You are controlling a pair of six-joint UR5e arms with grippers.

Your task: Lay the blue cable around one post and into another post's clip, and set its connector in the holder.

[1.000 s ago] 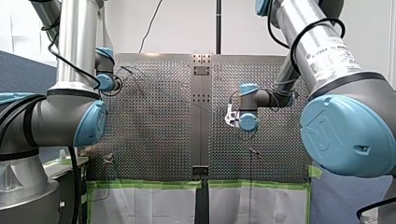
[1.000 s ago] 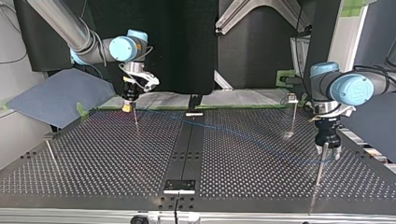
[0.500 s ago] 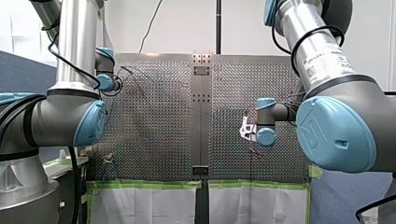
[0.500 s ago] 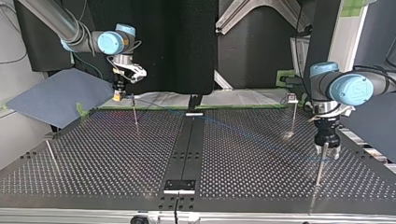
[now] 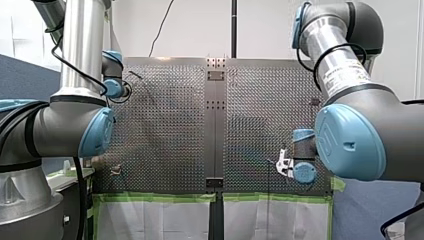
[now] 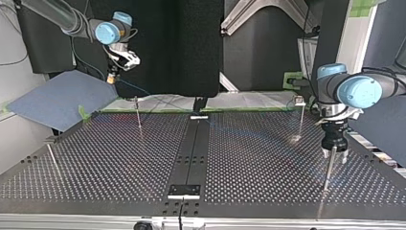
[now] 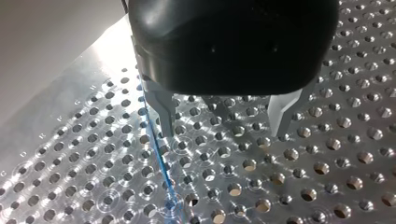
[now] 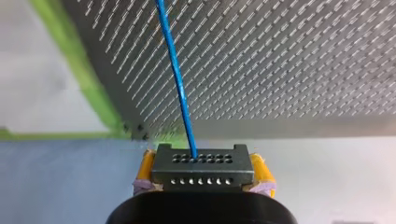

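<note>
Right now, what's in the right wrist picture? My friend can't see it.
My right gripper, with yellow pads, is clamped on a dark connector block with rows of small holes. A blue cable runs from the block out over the perforated table, whose edge has green tape.

Front view: lower, from the taped edge of the table (image 5: 165, 125), facing across. Top view: high, opposite edge, facing back. Wrist views: close, aimed at the table. All share its surface.
</note>
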